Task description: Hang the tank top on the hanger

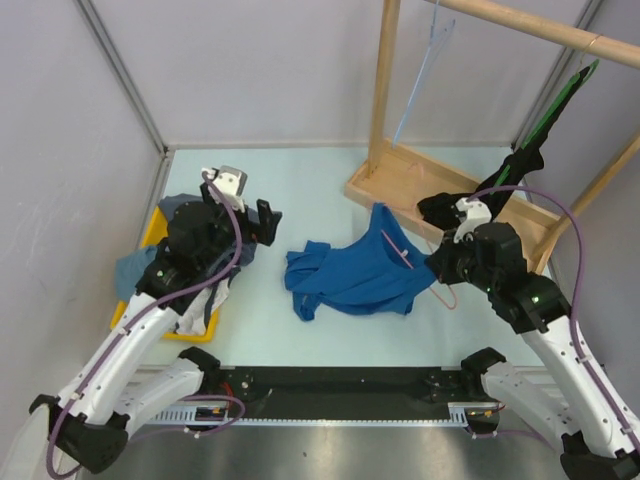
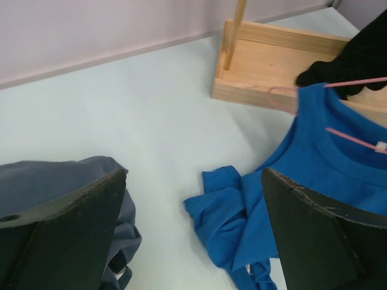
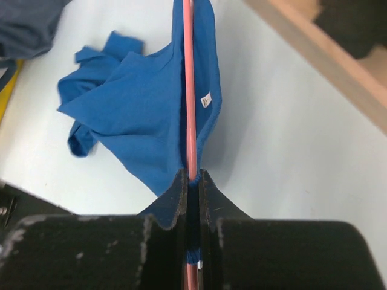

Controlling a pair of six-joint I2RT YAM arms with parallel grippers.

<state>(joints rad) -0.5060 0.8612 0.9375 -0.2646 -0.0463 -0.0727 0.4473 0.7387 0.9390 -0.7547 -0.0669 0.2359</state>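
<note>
The step in hand is carrying the threaded hanger to the rack. The right tool point(image 3: 192, 179) is clamped tight on the thin pink wire of the hanger point(image 3: 189, 90), with a fold of blue cloth caught at the same place. The hanger holds one end of the tank top point(image 1: 350, 275) raised towards the wooden rack point(image 1: 400, 185). The pink wire crosses the neck opening, so I judge both sides to be fed in. The rest of the top lies crumpled on the surface point(image 1: 300, 180), between the two arms. The left tool point(image 1: 262, 222) hangs with its fingers wide apart and nothing between them, well apart from the blue cloth.

The next move, in my judgement, calls for the right tool to lift the hanger with the top to the rack's rail, while the left one stays clear.

The surface is pale and plain. A yellow tray point(image 1: 152, 228) at the left holds other clothes, a grey garment point(image 2: 54, 175) among them. Smooth grey walls point(image 1: 250, 70) close in the space. From the rack's rail hang a light blue hanger point(image 1: 418, 90) and a green hanger point(image 1: 560, 100) with black cloth point(image 1: 515, 165)
</note>
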